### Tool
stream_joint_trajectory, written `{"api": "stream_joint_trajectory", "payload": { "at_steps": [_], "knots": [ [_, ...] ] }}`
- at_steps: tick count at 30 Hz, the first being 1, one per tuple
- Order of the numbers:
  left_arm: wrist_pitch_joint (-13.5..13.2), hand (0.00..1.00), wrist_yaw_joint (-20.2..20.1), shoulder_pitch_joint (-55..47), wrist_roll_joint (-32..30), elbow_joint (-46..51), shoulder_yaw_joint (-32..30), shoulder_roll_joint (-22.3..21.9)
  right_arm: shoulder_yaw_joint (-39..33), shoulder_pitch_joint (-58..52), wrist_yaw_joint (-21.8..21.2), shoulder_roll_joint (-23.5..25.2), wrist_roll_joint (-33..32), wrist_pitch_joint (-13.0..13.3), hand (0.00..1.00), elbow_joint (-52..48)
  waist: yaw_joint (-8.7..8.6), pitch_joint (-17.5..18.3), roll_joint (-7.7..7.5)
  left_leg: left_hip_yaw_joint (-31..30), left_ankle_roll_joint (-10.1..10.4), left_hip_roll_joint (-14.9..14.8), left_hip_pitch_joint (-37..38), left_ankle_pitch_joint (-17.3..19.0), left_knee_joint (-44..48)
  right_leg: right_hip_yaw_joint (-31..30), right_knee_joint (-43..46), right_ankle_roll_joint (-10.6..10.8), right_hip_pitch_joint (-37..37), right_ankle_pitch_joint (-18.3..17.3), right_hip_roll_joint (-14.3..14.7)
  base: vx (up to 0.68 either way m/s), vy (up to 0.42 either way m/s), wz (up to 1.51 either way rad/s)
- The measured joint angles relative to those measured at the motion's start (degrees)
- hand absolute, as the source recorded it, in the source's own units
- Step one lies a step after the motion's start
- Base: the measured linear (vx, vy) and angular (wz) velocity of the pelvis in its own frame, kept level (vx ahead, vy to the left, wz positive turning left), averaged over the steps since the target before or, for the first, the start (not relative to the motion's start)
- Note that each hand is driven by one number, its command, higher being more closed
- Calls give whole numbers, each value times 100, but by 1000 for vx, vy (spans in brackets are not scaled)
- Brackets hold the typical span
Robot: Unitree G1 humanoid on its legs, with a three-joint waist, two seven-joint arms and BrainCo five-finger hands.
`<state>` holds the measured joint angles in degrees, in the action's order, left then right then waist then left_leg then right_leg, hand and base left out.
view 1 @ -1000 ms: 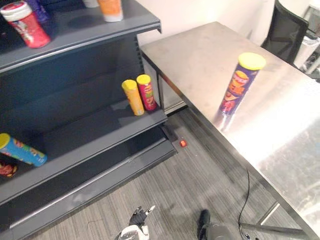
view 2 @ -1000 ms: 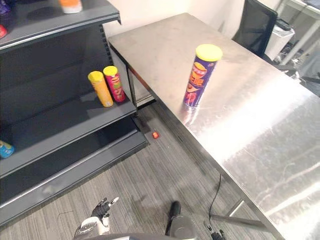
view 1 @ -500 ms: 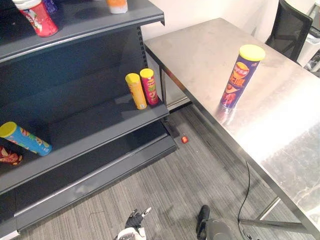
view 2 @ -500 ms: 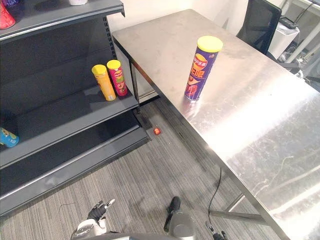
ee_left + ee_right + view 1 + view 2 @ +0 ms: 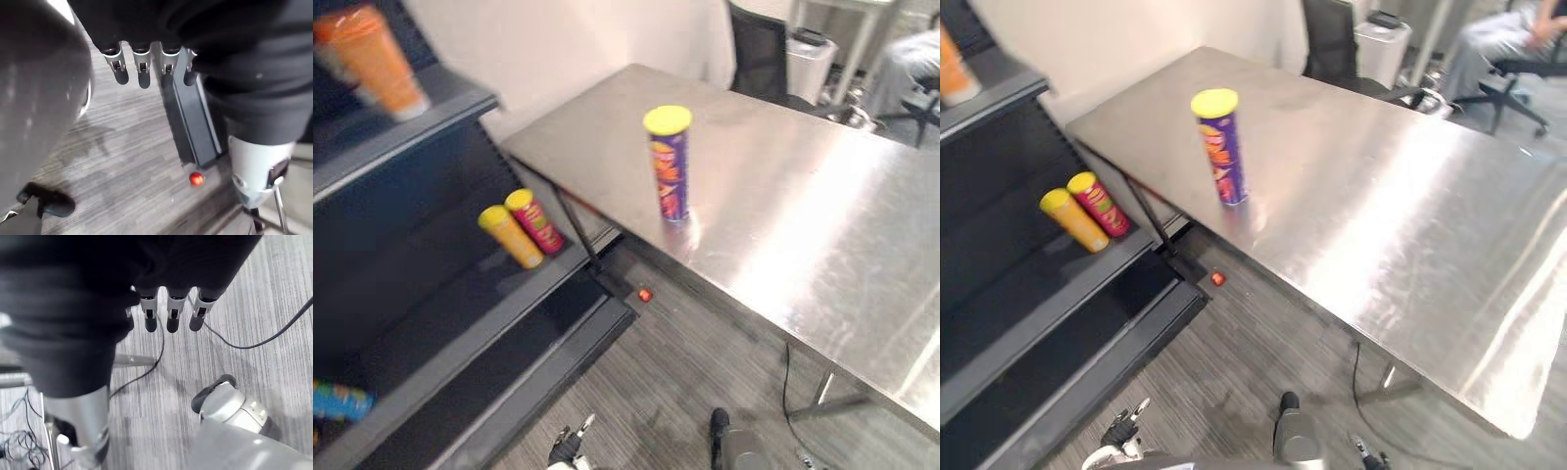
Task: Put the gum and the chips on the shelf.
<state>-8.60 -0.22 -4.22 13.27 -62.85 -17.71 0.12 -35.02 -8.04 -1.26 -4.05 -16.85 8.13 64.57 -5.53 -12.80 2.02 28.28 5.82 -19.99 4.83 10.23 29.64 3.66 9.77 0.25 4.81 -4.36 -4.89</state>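
A tall purple chips can (image 5: 668, 162) with a yellow lid stands upright on the steel table (image 5: 803, 215), near its left edge. A small red thing (image 5: 644, 294) lies on the floor between table and shelf; I cannot tell what it is. My left hand (image 5: 142, 68) hangs low over the grey floor, fingers straight, holding nothing; it shows at the bottom of the left eye view (image 5: 570, 446). My right hand (image 5: 172, 313) also hangs over the floor with straight, empty fingers. Both hands are far below the can.
The dark shelf unit (image 5: 460, 323) stands at the left, with a yellow can (image 5: 509, 237) and a red can (image 5: 535, 221) on its middle board, an orange one (image 5: 372, 64) above, a blue one (image 5: 337, 399) lower left. A black chair (image 5: 759, 44) and a seated person (image 5: 1498, 39) are beyond the table.
The whole picture has swung to the right, so the camera moved: more table and the far room show, less shelf. The can stays as it was, but both hands have moved.
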Motion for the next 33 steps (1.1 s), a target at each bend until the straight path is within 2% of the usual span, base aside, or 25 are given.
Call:
{"api": "stream_joint_trajectory", "payload": {
  "at_steps": [1, 3, 5, 6, 7, 8, 9, 11, 13, 16, 22, 28, 31, 33],
  "knots": [
    [-32, 0, -2, -50, -8, 12, 10, -2, -128, -10, 15, -16, -1, 5, 0, -3, 23, 3, 3, -216, 17, 154, 0, 48, -361, -164, -45, 3, -59, -2, 73, 82, 67, -93],
    [-78, 0, -7, -55, -15, 12, -21, -2, -318, 3, 78, -6, -1, 22, 0, -39, 117, 8, 8, -534, 9, 242, -80, 40, -1016, -515, -71, 3, -70, -2, 246, 23, 121, -107],
    [-82, 0, -10, -55, -63, 10, -59, -6, -450, 2, 77, -26, 1, 76, 0, -87, 116, 20, 15, -826, -30, 301, -221, 12, -1567, -742, -69, 47, -3, 24, 313, 4, 213, -125],
    [-78, 0, -7, -57, -72, -29, -68, -51, -613, -73, 77, -69, 1, 83, 0, -93, 111, 84, 134, -1048, -49, 345, -295, 44, -1877, -821, -68, 161, 58, 95, 364, -2, 283, -129],
    [-76, 0, -6, -53, -72, -51, -78, -85, -682, -116, 76, -79, 1, 82, 0, -95, 126, 108, 173, -1110, 94, 353, -322, -48, -1857, -923, -67, 272, 68, 165, 381, 32, 300, -122],
    [-75, 0, 11, -79, -94, -72, -79, -113, -749, -160, 80, -82, 2, 52, 0, -71, 140, 222, 218, -1084, 165, 451, -277, -84, -1826, -1060, -121, 388, 65, 240, 339, 105, 312, -83],
    [-69, 0, 7, -107, -186, -119, -54, -73, -763, -327, 72, 6, 2, 47, 0, -85, 69, 378, 179, -952, 185, 587, -271, -47, -1881, -1118, -279, 508, 53, 322, 185, 136, 314, -59],
    [-69, 0, 4, -28, -354, -119, 7, -14, -882, -573, 76, 173, 2, -29, 0, -70, 78, 471, 56, -861, 140, 876, -246, -28, -2034, -1134, -419, 595, 63, 374, -105, 140, 284, -7],
    [-67, 0, 7, 0, -552, -117, 128, 15, -964, -606, 76, 258, 2, -48, 0, -68, 77, 496, 49, -808, 42, 1196, -228, -76, -2286, -1165, -628, 734, 80, 482, -361, 143, 264, 6],
    [-27, 0, 11, -10, -647, -143, 267, 39, -957, -451, 61, 284, 2, -51, 0, -64, 107, 581, 63, -642, -22, 1422, -87, -114, -2467, -1242, -791, 834, 67, 549, -539, 141, 160, -17],
    [3, 0, 10, 59, -720, -313, 464, 161, -908, -12, -27, 295, 0, -47, 0, -19, 120, 640, -3, -261, -17, 1457, 161, -2, -2561, -1135, -1004, 855, 45, 714, -500, 129, 36, -37],
    [0, 0, 33, 61, -713, -315, 420, 147, -967, 19, 79, 273, -240, -46, 0, 296, 123, 640, -9, -219, 12, 1420, 269, 26, -2559, -904, -1196, 839, -99, 782, -456, 26, -50, -10],
    [3, 0, 63, 8, -712, -311, 108, 100, -1501, 66, 140, 269, -477, -45, 0, 327, 171, 642, -12, -100, 64, 1313, 302, 102, -2565, -901, -1323, 824, -127, 866, -367, -53, -74, -18],
    [26, 0, 126, -54, -709, -280, -232, 59, -2281, 109, 231, 231, -838, -42, 0, 308, 246, 660, -26, 103, 95, 1223, 347, 145, -2556, -950, -1452, 798, -134, 953, -283, -87, -91, -35]
  ]
}}
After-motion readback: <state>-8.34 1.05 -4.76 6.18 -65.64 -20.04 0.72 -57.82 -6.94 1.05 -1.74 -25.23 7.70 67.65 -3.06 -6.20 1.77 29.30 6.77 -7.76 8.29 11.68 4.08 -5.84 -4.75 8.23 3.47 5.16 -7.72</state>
